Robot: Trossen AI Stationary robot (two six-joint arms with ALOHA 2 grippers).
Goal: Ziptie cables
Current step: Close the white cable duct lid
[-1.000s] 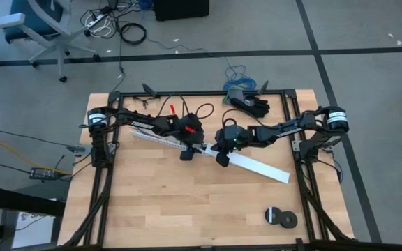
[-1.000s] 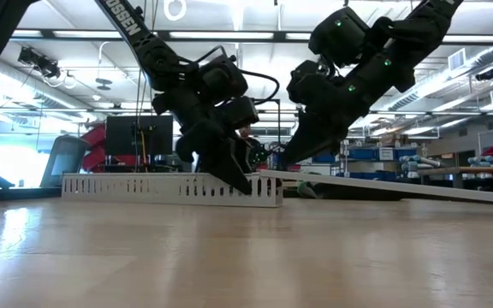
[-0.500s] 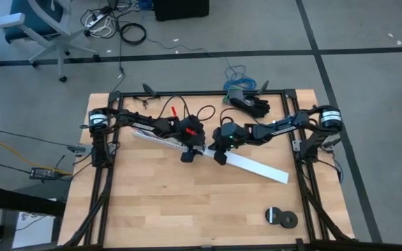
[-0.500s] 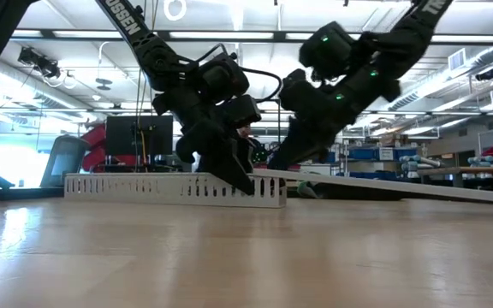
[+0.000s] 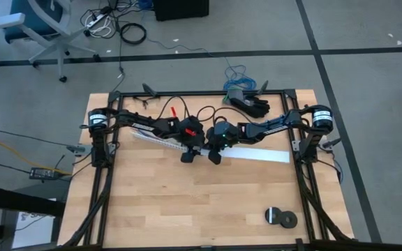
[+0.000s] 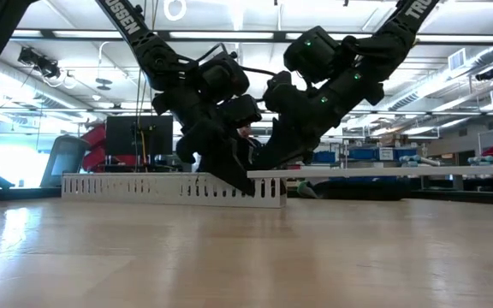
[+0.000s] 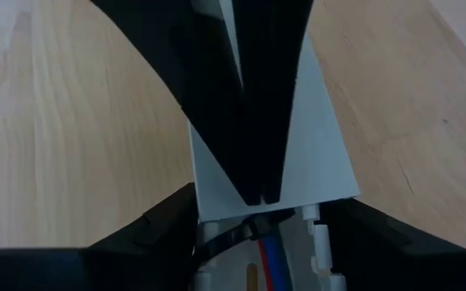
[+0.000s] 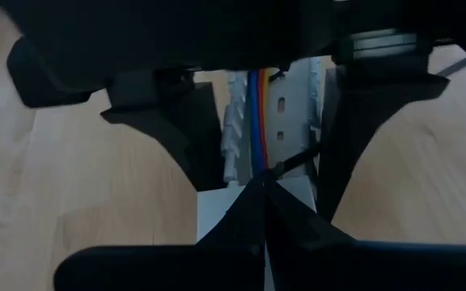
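Judging progress: cables already lie inside the slotted white channel; a black ziptie crosses them, tightening apparently not finished.
Cables' axis: along the channel, upper left to centre of the high view.
Left gripper: part open, straddling the channel end.
Right gripper: pinched shut over the flat white strip, at the black ziptie.
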